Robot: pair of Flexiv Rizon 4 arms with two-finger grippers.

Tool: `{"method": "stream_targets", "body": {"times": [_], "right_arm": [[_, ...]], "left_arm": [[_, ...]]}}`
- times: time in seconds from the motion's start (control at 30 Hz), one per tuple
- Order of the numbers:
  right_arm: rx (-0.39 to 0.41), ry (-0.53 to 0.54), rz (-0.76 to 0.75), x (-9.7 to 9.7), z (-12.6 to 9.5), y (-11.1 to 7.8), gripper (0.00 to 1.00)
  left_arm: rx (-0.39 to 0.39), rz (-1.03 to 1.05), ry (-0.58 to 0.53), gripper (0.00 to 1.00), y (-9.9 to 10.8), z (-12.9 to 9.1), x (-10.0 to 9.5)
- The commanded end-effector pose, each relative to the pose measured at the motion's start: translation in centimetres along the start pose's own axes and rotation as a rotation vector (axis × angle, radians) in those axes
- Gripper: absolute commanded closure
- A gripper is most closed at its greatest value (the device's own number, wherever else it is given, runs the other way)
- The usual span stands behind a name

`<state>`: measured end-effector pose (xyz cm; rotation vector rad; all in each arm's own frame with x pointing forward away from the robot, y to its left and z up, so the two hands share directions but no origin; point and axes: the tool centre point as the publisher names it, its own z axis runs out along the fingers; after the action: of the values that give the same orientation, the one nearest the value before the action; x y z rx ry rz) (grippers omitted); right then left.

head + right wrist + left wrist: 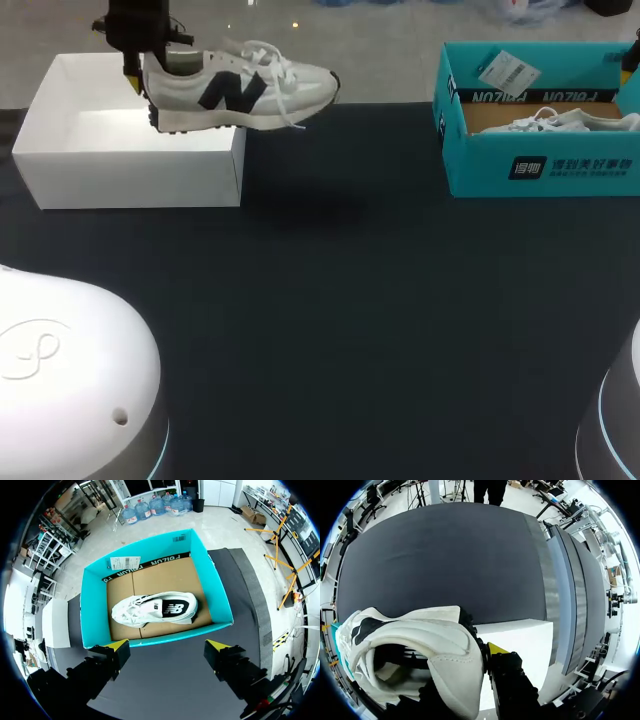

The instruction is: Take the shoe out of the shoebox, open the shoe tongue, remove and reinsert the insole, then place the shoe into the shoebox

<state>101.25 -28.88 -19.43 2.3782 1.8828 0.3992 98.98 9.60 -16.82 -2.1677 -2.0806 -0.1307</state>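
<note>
Over a white box (130,150) at the desk's (350,320) far left, head view, the left tool (140,72) clamps the shoe (245,90) by the heel, holding it aloft. Left wrist view: the heel fills its grasp. Right wrist view: the right tool (167,645) hangs spread above the teal shoebox (95,605), which holds a second shoe (155,609).

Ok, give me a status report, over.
Copy: left gripper shut on white sneaker at its heel, held above white box. And right gripper open above teal shoebox. In there: second sneaker.
</note>
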Motion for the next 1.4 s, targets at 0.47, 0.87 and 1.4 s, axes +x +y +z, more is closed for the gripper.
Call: {"method": "stream_targets", "body": {"times": [0.47, 0.87, 1.4], "right_arm": [[-0.001, 0.000, 0.001, 0.0, 0.0, 0.0, 0.00], [-0.001, 0.000, 0.001, 0.0, 0.0, 0.0, 0.00], [-0.001, 0.000, 0.001, 0.0, 0.0, 0.0, 0.00]], "left_arm": [[-0.329, 0.022, -0.003, 1.00, -2.7, -0.3, -0.9], [-0.308, 0.031, -0.047, 1.00, -4.2, 0.1, -2.5], [-0.216, 0.099, 0.000, 1.00, -11.7, -0.1, -7.8]]}}
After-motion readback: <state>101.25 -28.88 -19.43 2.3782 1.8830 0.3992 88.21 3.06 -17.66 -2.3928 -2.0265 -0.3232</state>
